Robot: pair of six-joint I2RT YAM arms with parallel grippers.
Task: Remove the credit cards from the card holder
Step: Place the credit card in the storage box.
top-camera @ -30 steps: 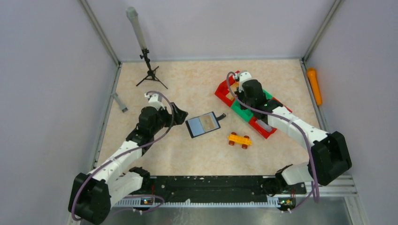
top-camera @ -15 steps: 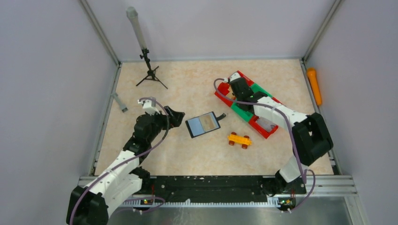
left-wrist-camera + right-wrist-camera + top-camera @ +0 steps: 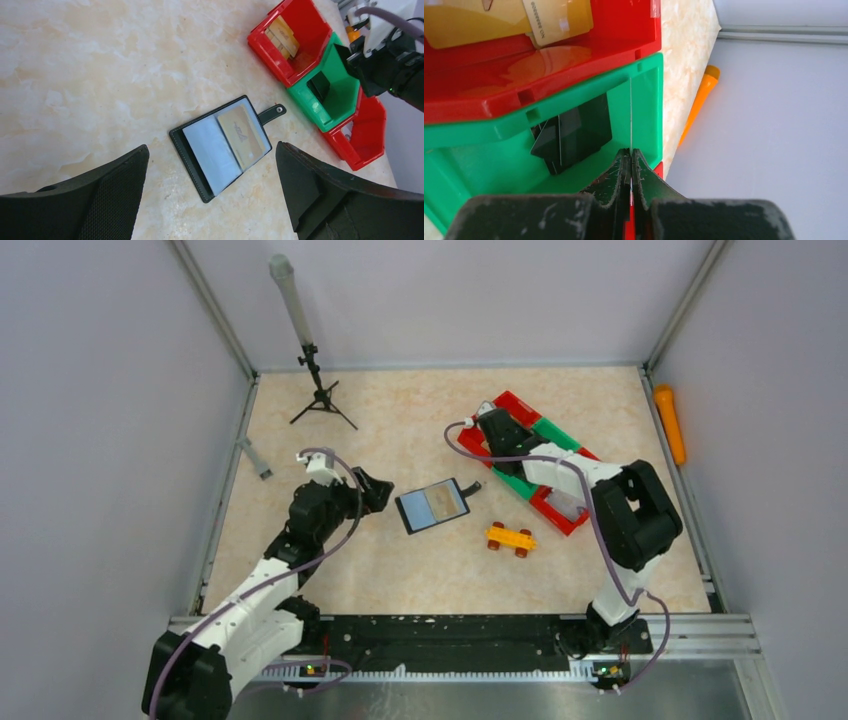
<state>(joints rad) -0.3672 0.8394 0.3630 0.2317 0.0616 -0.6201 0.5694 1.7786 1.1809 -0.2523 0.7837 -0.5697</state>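
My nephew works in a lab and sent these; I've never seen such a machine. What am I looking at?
Two robot arms, bolted to a table, each end in a two-finger gripper. One picture looks down from above; the other two come from cameras on the wrists. The left gripper, open and empty, hangs beside a card holder lying open with a gold card inside. The right gripper is shut over a green bin, beside a red bin holding cards. A toy car lies nearby.
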